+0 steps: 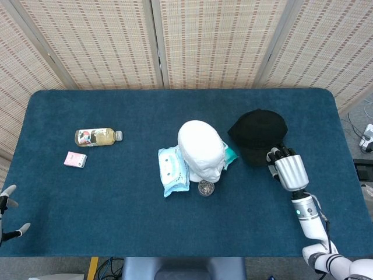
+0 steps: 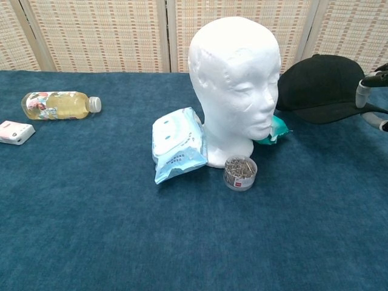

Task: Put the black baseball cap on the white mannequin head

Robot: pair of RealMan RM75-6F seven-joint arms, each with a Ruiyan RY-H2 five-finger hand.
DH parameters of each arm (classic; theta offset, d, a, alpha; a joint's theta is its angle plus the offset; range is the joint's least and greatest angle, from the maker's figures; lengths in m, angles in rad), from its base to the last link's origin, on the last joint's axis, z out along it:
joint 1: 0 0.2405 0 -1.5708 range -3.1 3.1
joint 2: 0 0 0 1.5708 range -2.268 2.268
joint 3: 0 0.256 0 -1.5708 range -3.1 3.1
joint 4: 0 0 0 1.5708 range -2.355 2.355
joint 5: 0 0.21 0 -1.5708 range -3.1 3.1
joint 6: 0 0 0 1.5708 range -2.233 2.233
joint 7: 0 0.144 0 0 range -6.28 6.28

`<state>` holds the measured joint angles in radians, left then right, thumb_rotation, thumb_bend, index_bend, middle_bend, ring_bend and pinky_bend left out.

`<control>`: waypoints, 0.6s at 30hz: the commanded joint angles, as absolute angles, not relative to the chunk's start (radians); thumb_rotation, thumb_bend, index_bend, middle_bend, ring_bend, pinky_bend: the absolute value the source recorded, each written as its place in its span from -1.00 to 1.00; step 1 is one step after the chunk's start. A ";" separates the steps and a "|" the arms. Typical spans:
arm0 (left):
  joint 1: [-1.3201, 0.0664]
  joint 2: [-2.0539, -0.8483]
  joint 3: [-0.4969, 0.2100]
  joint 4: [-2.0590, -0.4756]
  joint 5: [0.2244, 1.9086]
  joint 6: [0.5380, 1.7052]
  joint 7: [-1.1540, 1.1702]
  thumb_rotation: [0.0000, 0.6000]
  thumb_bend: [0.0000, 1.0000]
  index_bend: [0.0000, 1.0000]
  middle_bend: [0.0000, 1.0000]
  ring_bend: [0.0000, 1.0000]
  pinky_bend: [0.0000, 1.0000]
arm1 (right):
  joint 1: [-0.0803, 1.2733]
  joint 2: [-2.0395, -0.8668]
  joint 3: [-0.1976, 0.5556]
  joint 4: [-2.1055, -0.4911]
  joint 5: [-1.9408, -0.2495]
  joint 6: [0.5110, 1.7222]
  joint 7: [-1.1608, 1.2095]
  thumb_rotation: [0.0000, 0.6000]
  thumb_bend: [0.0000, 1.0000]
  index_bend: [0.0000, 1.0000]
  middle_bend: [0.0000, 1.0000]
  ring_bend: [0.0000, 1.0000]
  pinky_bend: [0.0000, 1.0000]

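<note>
The white mannequin head [image 1: 201,149] stands upright mid-table, its face [image 2: 236,79] turned toward me and slightly to the right. Just right of it is the black baseball cap [image 1: 258,134], whose brim side [image 2: 321,85] is raised off the cloth. My right hand [image 1: 288,170] grips the cap at its near right edge; in the chest view only part of the hand [image 2: 373,91] shows at the frame's right border. My left hand [image 1: 7,213] hangs at the table's near left corner with its fingers apart, holding nothing.
A pale blue wipes pack [image 2: 176,145] leans against the mannequin's left side, and a small round tin of pins [image 2: 240,173] sits in front of it. A teal packet [image 2: 276,130] lies between head and cap. A drink bottle [image 1: 96,136] and a small pink box [image 1: 75,159] lie far left.
</note>
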<state>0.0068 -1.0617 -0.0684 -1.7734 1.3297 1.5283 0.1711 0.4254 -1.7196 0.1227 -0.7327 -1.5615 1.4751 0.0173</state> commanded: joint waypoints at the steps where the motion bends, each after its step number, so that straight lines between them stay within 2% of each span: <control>1: 0.007 -1.062 -0.068 -1.774 1.330 1.528 0.172 1.00 -0.91 -0.71 -0.17 -0.23 0.09 | 0.426 -1.720 0.123 -0.733 -1.561 1.477 0.017 1.00 -0.07 0.04 -0.11 -0.45 -0.03; 11: 0.007 -1.061 -0.068 -1.774 1.328 1.528 0.172 1.00 -0.91 -0.71 -0.17 -0.23 0.09 | 0.430 -1.735 0.137 -0.699 -1.552 1.507 0.019 1.00 -0.04 0.05 -0.10 -0.45 -0.03; 18: 0.008 -1.061 -0.068 -1.774 1.330 1.529 0.172 1.00 -0.91 -0.71 -0.17 -0.23 0.09 | 0.455 -1.745 0.159 -0.640 -1.561 1.565 0.047 1.00 -0.04 0.29 -0.02 -0.45 -0.03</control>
<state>0.0078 -1.0611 -0.0677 -1.7744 1.3305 1.5289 0.1723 0.4483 -1.7425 0.1532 -0.6506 -1.5582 1.5549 0.0394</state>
